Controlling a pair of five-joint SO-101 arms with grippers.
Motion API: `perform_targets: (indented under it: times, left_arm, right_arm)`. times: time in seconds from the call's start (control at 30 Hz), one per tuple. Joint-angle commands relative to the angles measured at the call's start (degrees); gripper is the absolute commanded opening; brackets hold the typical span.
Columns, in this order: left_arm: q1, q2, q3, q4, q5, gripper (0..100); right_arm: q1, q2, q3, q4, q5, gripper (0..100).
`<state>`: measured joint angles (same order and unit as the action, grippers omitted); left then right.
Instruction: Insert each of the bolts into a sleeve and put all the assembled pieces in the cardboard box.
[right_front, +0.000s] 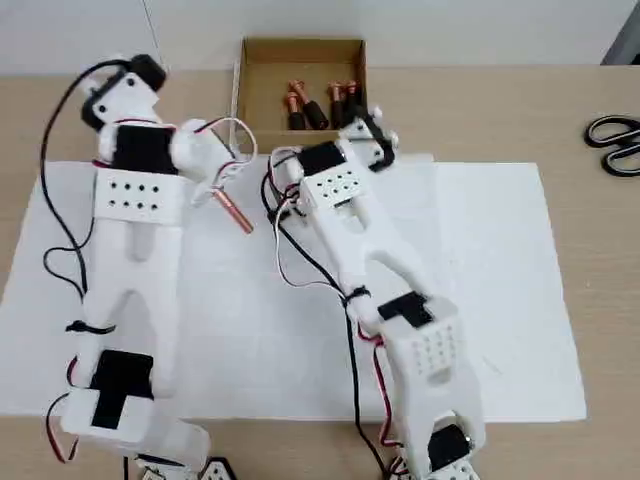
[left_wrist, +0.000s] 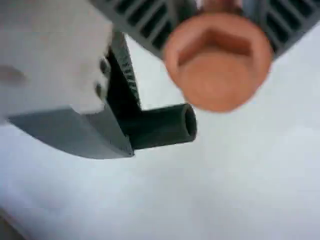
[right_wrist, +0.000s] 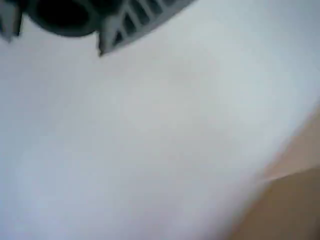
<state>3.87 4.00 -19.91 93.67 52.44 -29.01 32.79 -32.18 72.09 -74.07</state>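
**Bolt and sleeve each held, several pieces already boxed**

High view: I see the left gripper (right_front: 218, 190) closed on a copper-coloured bolt (right_front: 238, 213). The head end sits between the fingers and the shaft slants out over the white sheet (right_front: 250, 330) covering the table (right_front: 600, 250). The cardboard box (right_front: 300, 45) stands at the far edge, just beyond the sheet. Several assembled pieces (right_front: 305, 108) lie inside it, copper heads on black sleeves. Scissors (right_front: 612, 145) lie well apart, on bare table at the right.

Left wrist view: The bolt's round copper head, with a recessed socket, faces the camera and is pinched between two ribbed grey fingers set only as wide as the head. Farther off, the right gripper (left_wrist: 127, 132) is clamped on a black tubular sleeve (left_wrist: 165, 125). The sleeve's open end juts out near the bolt. I cannot tell whether bolt and sleeve touch.

Right wrist view: The sleeve shows end-on as a dark ring, held close between ribbed fingers above the sheet. A strip of table shows at one corner.
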Motion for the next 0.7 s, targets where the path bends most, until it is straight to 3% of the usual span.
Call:
perform_targets:
  times: [0.0, 0.17, 0.3, 0.43, 0.53, 0.67]
  left_arm:
    - [0.97, -2.90, 0.75, -2.20, 0.00, 1]
    - [0.70, -3.43, 0.92, -2.20, 0.00, 1]
    - [1.23, -3.43, -0.92, -1.85, 2.02, 1]
    - [6.86, -3.52, -1.19, -2.29, 1.41, 1]
    - [11.34, -3.52, -2.24, -6.07, -5.36, 1]
    - [17.32, -4.57, -2.33, -20.75, -23.12, 1]
  right_arm:
    - [-0.13, -11.30, -2.64, 0.57, 2.20, 0.3]
    - [1.45, -17.45, -2.64, 0.48, 10.73, 0.3]
    - [10.24, -20.18, -2.46, 1.10, 30.33, 0.3]
    - [18.86, -21.14, -2.81, 0.13, 55.38, 0.3]
    - [21.67, -26.15, -2.81, 0.04, 71.82, 0.4]
    - [23.43, -38.55, -2.20, -3.38, 78.59, 0.4]
